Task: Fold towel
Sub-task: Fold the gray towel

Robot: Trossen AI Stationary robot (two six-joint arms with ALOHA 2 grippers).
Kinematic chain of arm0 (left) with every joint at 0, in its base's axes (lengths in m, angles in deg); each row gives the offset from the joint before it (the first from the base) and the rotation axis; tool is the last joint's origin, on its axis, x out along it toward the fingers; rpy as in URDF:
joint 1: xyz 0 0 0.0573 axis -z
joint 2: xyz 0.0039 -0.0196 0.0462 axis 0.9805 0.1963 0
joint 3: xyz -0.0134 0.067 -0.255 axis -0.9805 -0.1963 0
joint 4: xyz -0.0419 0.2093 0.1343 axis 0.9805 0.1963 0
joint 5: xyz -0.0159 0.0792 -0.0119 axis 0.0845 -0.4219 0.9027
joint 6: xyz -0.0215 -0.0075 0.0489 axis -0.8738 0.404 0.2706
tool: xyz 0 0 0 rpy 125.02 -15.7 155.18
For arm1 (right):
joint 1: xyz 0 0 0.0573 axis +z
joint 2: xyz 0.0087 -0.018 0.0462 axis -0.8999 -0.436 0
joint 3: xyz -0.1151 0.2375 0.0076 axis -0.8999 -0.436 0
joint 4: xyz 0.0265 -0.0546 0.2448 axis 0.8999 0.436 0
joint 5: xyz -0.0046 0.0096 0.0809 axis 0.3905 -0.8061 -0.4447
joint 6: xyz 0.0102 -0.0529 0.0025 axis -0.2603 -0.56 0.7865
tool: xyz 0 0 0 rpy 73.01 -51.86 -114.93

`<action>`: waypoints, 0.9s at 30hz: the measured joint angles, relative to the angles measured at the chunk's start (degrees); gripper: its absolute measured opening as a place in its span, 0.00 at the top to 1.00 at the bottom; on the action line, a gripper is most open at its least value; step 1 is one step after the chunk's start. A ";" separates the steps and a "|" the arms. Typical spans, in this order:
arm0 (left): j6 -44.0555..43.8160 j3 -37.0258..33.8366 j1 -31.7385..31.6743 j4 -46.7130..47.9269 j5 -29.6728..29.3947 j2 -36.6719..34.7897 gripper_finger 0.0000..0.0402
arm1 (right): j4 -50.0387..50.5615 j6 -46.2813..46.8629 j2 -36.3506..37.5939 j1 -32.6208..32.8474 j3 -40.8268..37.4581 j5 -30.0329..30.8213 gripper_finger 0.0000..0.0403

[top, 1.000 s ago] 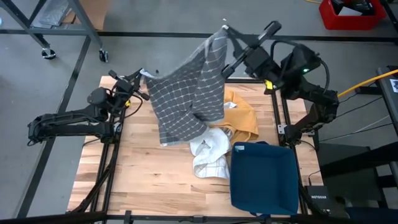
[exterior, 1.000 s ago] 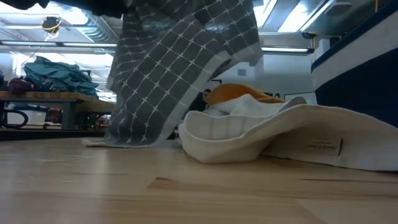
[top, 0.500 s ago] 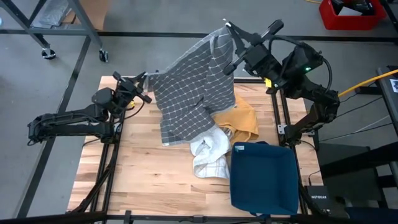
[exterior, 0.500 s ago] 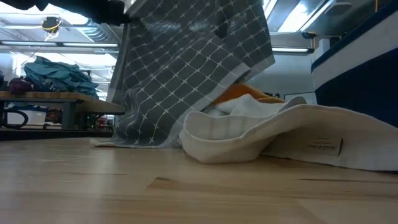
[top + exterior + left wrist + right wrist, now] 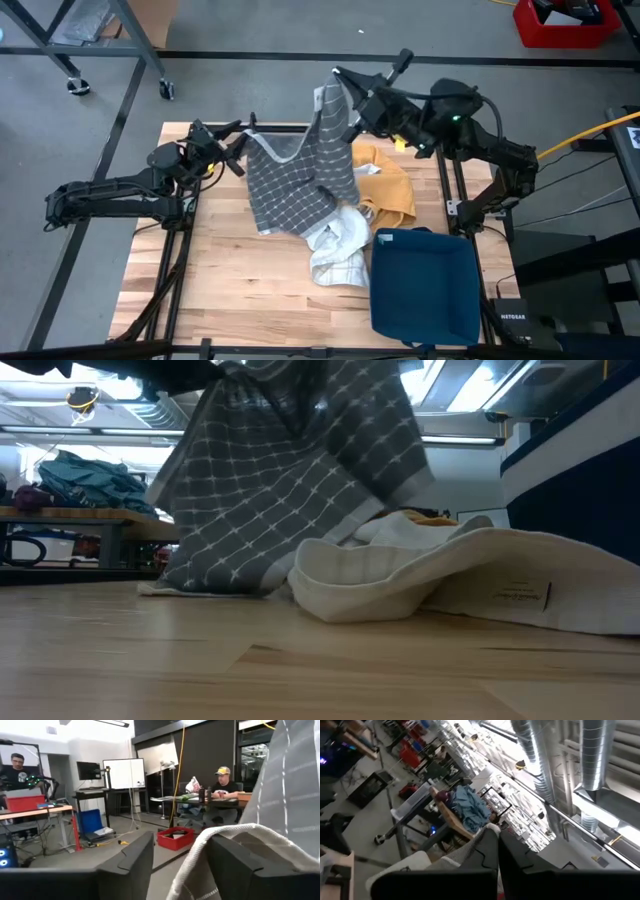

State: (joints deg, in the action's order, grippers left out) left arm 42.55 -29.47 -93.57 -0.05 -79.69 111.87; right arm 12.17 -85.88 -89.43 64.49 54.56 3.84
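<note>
Grey checked towel hangs over the far middle of the desk, lower edge trailing on the wood just beside the white cloth. My right claw is pinched shut on its top corner, holding it up. My left claw sits at the towel's left edge, fingers spread, the hem lying between them. Yellow cloth and a blue bin lie to the right.

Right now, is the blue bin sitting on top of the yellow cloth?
No: in the high view the blue bin rests on the table beside the yellow cloth, not on it.
</note>
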 joint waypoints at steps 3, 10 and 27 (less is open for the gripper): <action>1.50 0.00 0.00 -0.02 0.00 -0.01 0.55 | 0.11 -0.02 -0.39 0.00 0.00 0.95 1.00; 3.32 0.00 -0.04 1.00 -0.17 0.00 0.55 | -0.43 -1.97 -0.17 0.00 0.00 5.66 1.00; -1.90 0.02 -0.24 11.49 -4.76 -0.04 0.55 | -11.78 -11.14 0.01 -0.02 0.09 21.08 1.00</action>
State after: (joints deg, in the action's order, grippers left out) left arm 40.65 -29.45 -93.81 11.44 -84.46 111.82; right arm 0.39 -97.02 -89.41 64.47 54.65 24.93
